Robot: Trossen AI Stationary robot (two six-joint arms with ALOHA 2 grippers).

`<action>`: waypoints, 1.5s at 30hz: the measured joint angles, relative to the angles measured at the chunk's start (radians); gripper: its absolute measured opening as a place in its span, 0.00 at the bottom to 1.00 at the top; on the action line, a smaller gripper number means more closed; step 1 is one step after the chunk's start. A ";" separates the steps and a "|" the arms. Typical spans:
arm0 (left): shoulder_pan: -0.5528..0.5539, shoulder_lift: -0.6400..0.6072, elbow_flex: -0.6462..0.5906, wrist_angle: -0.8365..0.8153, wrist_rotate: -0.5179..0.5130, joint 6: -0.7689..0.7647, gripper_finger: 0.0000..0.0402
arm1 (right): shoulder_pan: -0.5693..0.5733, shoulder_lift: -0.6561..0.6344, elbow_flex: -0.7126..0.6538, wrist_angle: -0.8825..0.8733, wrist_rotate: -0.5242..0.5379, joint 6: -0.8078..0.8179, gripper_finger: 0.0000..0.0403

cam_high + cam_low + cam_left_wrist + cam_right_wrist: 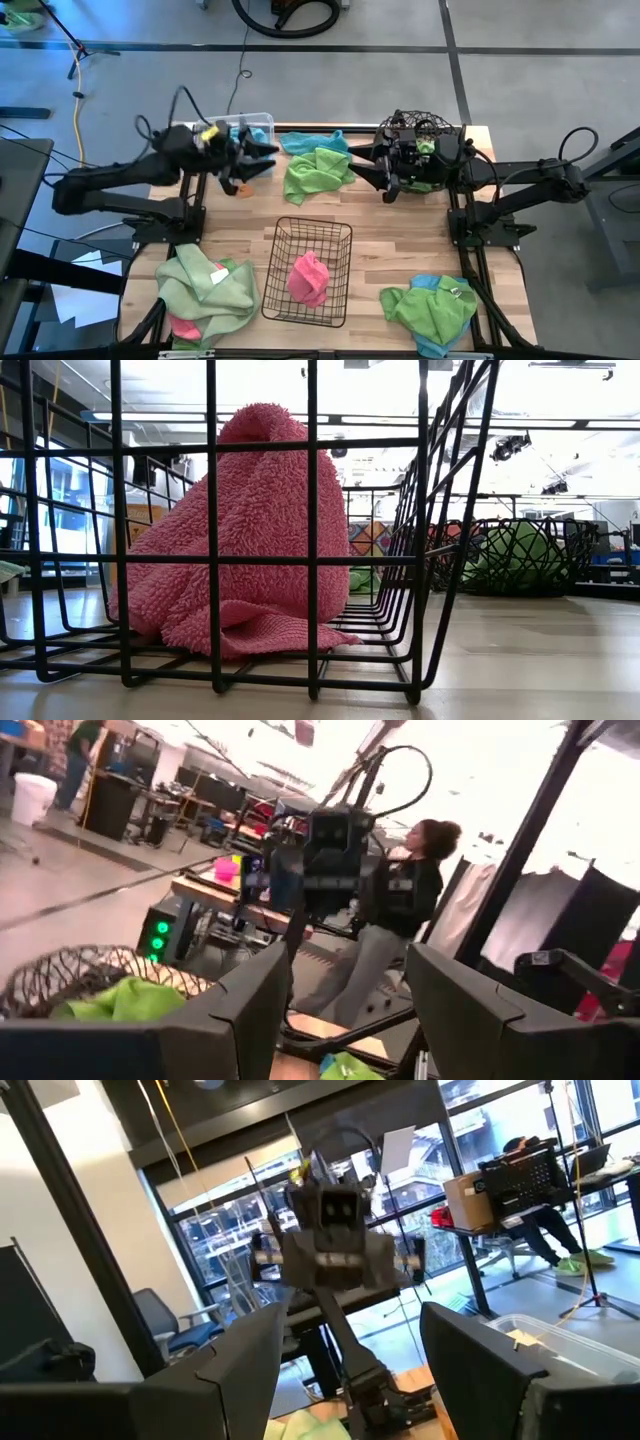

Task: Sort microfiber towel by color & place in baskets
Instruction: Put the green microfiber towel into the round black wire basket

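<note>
Left gripper (pixel 262 160): raised beside the clear bin (pixel 262 122), fingers apart, nothing held. Mixed towel pile (pixel 205 288) well below it at the table's near-left corner. Between the grippers: green and blue towels (pixel 318 165); nearer, pink towel (pixel 309 278) in the wire basket (pixel 277 270). Right gripper (pixel 370 163): open, empty, beside the round basket (pixel 447 130) holding green cloth. Green-blue pile (pixel 432 308) lies near-right.

Person (pixel 400 920) beyond wooden table (pixel 390 235), yellow cable (pixel 77 115)
</note>
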 joint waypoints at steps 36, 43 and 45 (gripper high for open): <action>-0.014 -0.126 -0.117 0.025 -0.023 0.021 0.49 | 0.534 0.086 0.001 -0.926 -0.185 1.090 0.58; -0.014 -0.126 -0.117 0.022 -0.023 0.021 0.49 | 0.741 0.297 0.000 -0.995 -0.336 1.476 0.58; -0.014 -0.126 -0.117 0.022 -0.023 0.021 0.49 | 0.775 0.358 0.000 -0.993 -0.373 1.550 0.58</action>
